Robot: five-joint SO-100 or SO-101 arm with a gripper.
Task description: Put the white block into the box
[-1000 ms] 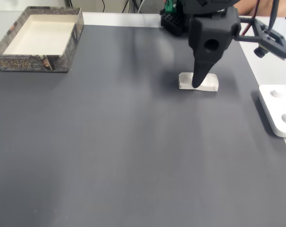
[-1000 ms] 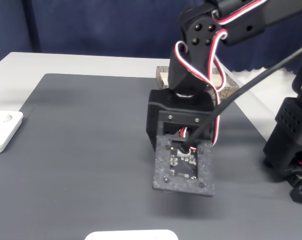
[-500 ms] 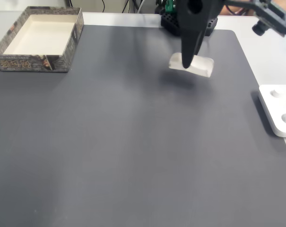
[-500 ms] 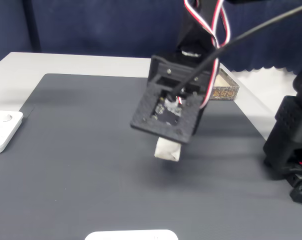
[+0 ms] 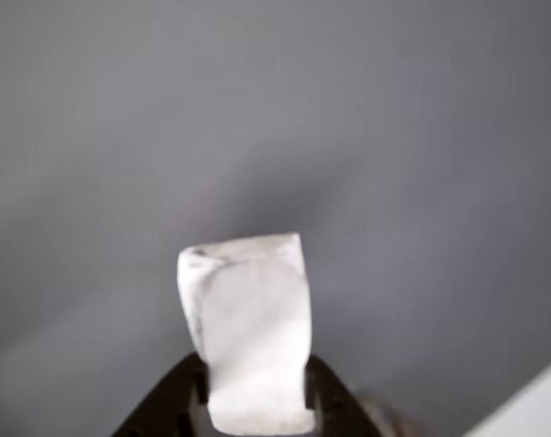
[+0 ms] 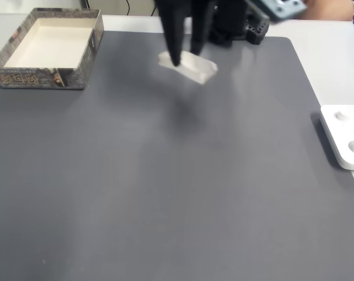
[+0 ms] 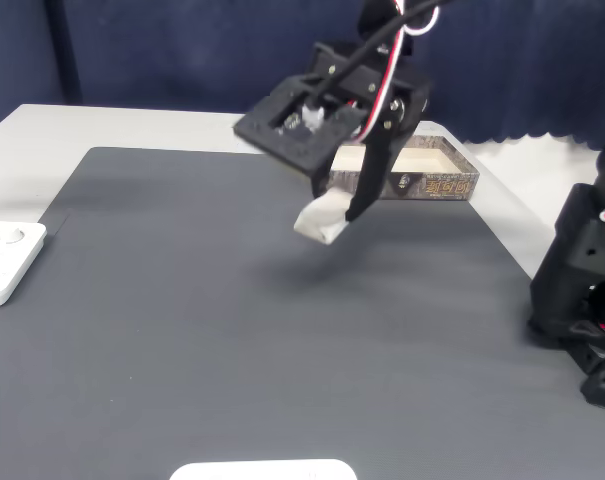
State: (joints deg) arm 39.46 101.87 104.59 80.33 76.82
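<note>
The white block (image 6: 203, 70) hangs tilted in the air above the dark mat, and my gripper (image 6: 185, 58) is shut on it. In the other view the block (image 5: 252, 332) stands between two black fingertips (image 5: 179, 396) at the bottom edge, with my gripper (image 5: 254, 401) closed around its lower end. A fixed view from the opposite side has the block (image 7: 320, 220) under my gripper (image 7: 340, 214), in front of the box (image 7: 444, 185). The box (image 6: 45, 79) sits at the mat's far left corner with its pale inside showing, well to the left of the block.
A white-grey device with round buttons (image 6: 346, 137) lies off the mat's right edge; it lies at the left (image 7: 2, 262) in the opposite fixed view. The arm's black base (image 7: 582, 290) stands at that view's right. A white object (image 7: 262, 470) pokes in at the bottom edge.
My gripper has lifted the block off the mat and carried it left, towards the box, in the fixed view that has the box at far left. The block has tilted.
</note>
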